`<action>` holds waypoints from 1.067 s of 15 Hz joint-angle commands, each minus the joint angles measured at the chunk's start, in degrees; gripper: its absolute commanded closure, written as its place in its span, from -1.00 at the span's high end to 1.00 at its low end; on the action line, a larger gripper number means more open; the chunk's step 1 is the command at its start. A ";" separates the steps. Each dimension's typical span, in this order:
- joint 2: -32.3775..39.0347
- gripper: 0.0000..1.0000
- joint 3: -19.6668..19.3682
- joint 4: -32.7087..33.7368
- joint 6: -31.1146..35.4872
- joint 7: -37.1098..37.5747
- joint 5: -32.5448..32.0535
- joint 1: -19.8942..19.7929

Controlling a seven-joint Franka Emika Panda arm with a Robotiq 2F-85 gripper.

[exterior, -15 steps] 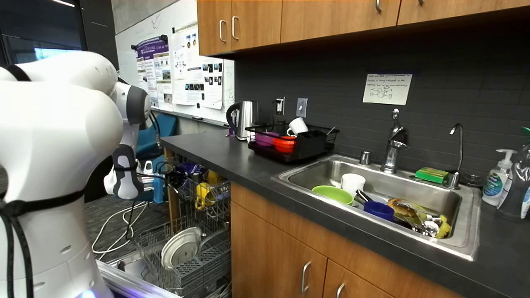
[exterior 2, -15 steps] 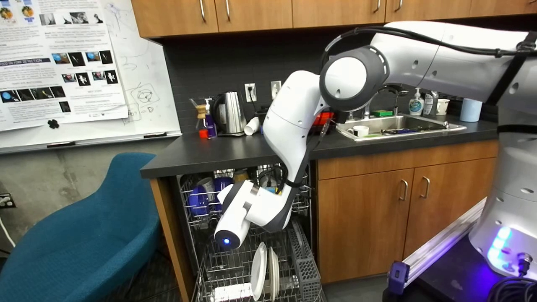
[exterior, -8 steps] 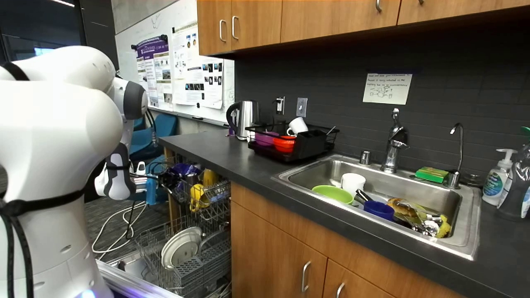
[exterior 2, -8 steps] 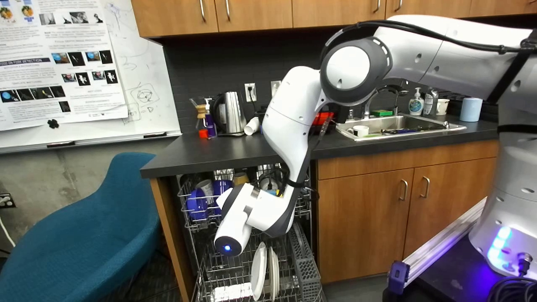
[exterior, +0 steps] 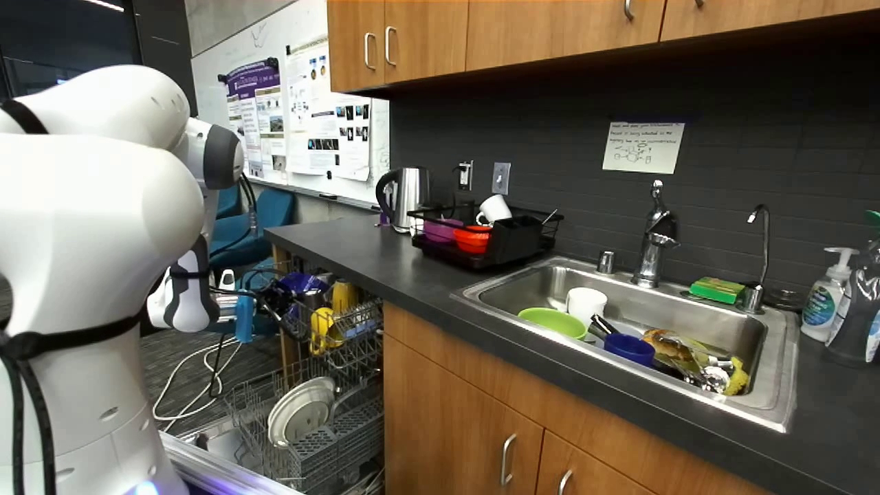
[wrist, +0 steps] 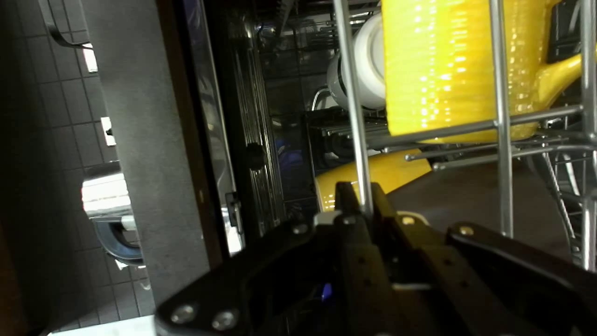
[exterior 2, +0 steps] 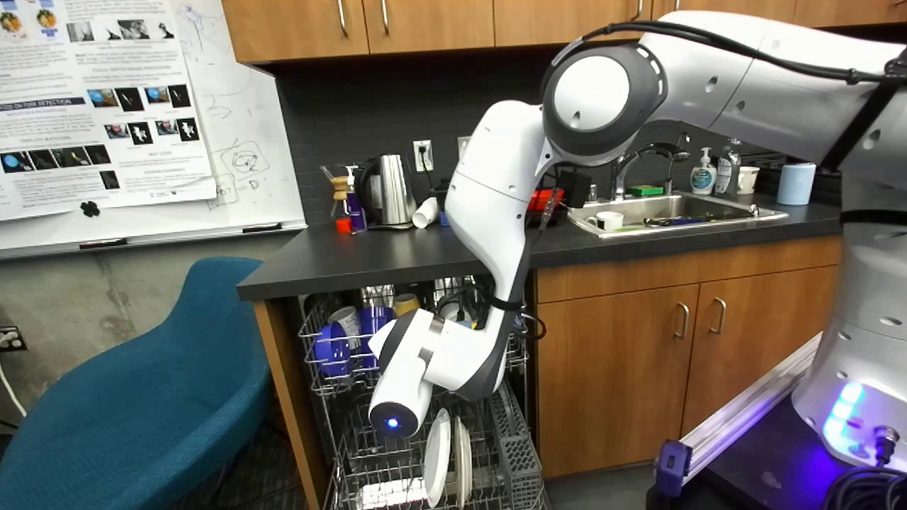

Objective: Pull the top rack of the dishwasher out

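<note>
On the top rack [wrist: 503,123], fingers [wrist: 345,198] clamp; poster [exterior 2: 99,110]: "FORK DETECTION".

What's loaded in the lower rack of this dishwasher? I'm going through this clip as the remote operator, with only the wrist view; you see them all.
Observer: White plates, standing on edge in the lower rack; they show in both exterior views.
Operator: Is it lined up with the top rack, or farther out?
Observer: Farther out; in both exterior views it reaches past the top rack.
Operator: Anything off to the side that I can't see?
Observer: Yes, a teal chair, just to the left of the wooden end panel in an exterior view.
</note>
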 commanded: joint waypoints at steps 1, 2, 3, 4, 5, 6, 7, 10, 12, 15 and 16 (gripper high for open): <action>-2.61 -0.96 1.92 -5.43 2.27 2.94 -0.67 -2.17; -3.05 -0.96 2.35 -6.15 2.65 3.53 -0.65 -2.28; -3.29 -0.96 2.73 -6.67 3.06 3.91 -0.67 -2.45; -3.63 -0.96 3.09 -7.29 3.58 4.11 -0.72 -2.73; -3.83 -0.96 3.51 -7.90 4.16 4.27 -0.66 -3.12; -4.29 -0.96 3.97 -8.84 4.77 4.60 -0.58 -3.59; -4.79 -0.96 4.31 -9.64 5.13 4.70 -0.52 -3.91; -5.94 -0.96 4.84 -11.30 6.00 4.61 -0.79 -4.88; -6.42 -0.96 5.08 -11.92 6.51 4.64 -1.07 -5.55; -6.90 -0.96 5.40 -12.77 7.65 4.56 -1.10 -6.37; -7.13 -0.96 5.43 -13.14 7.96 4.49 -1.04 -6.51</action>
